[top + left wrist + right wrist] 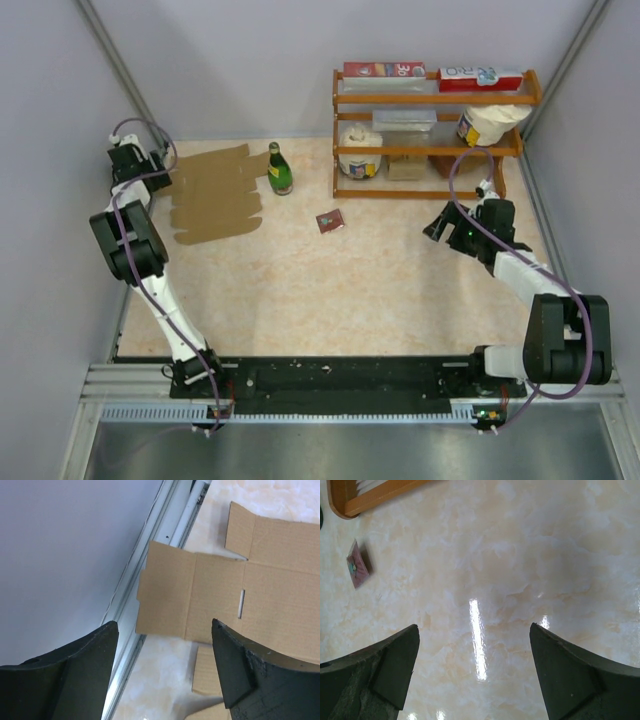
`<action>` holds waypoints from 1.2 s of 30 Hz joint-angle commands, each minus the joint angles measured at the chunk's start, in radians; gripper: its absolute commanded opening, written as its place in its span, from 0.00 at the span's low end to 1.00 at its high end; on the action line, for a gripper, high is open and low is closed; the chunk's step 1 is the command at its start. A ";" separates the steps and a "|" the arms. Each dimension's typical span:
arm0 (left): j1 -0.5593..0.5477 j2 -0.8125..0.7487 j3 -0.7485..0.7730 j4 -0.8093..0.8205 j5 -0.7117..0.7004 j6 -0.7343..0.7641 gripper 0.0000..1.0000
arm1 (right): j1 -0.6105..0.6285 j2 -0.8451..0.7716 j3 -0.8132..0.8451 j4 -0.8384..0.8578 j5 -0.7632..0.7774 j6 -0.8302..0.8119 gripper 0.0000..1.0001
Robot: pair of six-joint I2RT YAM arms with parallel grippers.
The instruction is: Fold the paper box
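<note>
On the worktop's (pixel 330 290) far left, below the wide-open left gripper (pixel 164 625): paper box (pixel 215 195), light, bendy; pinch an edge flap (pixel 162 592).

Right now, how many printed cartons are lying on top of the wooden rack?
2. A red carton at the left of the rack top, a white and red carton at the right. Lower shelves may hide more.
</note>
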 commanded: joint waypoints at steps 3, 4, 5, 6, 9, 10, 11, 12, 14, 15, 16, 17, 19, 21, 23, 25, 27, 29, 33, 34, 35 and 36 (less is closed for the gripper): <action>0.019 0.096 0.187 -0.133 -0.011 -0.004 0.79 | -0.003 -0.012 0.045 0.018 -0.014 -0.016 0.90; 0.021 0.106 0.205 -0.142 -0.006 -0.001 0.79 | -0.003 -0.012 0.045 0.018 -0.014 -0.016 0.90; 0.022 0.117 0.224 -0.159 -0.002 0.004 0.78 | -0.003 -0.009 0.045 0.018 -0.015 -0.017 0.90; 0.022 0.131 0.248 -0.176 0.000 0.007 0.78 | -0.003 -0.011 0.045 0.018 -0.018 -0.016 0.90; 0.025 0.162 0.306 -0.230 0.021 0.021 0.77 | -0.003 -0.006 0.045 0.018 -0.024 -0.016 0.90; 0.027 0.166 0.319 -0.240 0.026 0.021 0.77 | -0.002 -0.005 0.045 0.018 -0.026 -0.017 0.90; 0.028 0.169 0.320 -0.242 0.030 0.021 0.77 | -0.003 -0.008 0.043 0.019 -0.026 -0.019 0.90; 0.027 0.171 0.325 -0.244 0.033 0.021 0.76 | -0.002 -0.008 0.042 0.022 -0.026 -0.017 0.90; 0.027 0.173 0.330 -0.248 0.029 0.021 0.75 | -0.003 -0.005 0.042 0.028 -0.031 -0.016 0.90; 0.028 0.173 0.330 -0.256 0.023 0.045 0.74 | -0.003 -0.005 0.042 0.028 -0.035 -0.014 0.90; 0.027 0.171 0.330 -0.256 0.018 0.056 0.72 | -0.003 -0.005 0.043 0.025 -0.038 -0.014 0.90; 0.028 0.169 0.325 -0.259 0.004 0.062 0.70 | -0.003 -0.006 0.042 0.024 -0.038 -0.017 0.90; 0.028 0.159 0.311 -0.250 -0.009 0.074 0.66 | -0.002 -0.012 0.037 0.025 -0.034 -0.019 0.90; 0.028 0.142 0.282 -0.219 -0.008 0.087 0.64 | -0.002 -0.014 0.035 0.030 -0.037 -0.017 0.90; 0.028 0.125 0.250 -0.188 -0.006 0.094 0.64 | -0.002 -0.012 0.032 0.041 -0.055 -0.011 0.90; 0.027 0.122 0.245 -0.182 0.001 0.105 0.64 | -0.002 -0.009 0.029 0.050 -0.066 -0.007 0.90; 0.028 0.128 0.254 -0.190 0.009 0.114 0.65 | -0.003 -0.005 0.026 0.048 -0.064 -0.007 0.90; 0.028 0.134 0.268 -0.198 0.017 0.120 0.66 | -0.003 -0.006 0.028 0.048 -0.063 -0.008 0.90; 0.028 0.156 0.305 -0.208 0.021 0.128 0.68 | -0.002 -0.003 0.029 0.047 -0.060 -0.013 0.90; 0.028 0.159 0.311 -0.204 0.021 0.128 0.68 | -0.002 0.000 0.031 0.045 -0.060 -0.013 0.90; 0.028 0.163 0.314 -0.202 0.023 0.127 0.68 | -0.002 0.001 0.031 0.045 -0.061 -0.011 0.89; 0.028 0.169 0.320 -0.199 0.026 0.122 0.69 | -0.003 0.004 0.031 0.044 -0.061 -0.011 0.90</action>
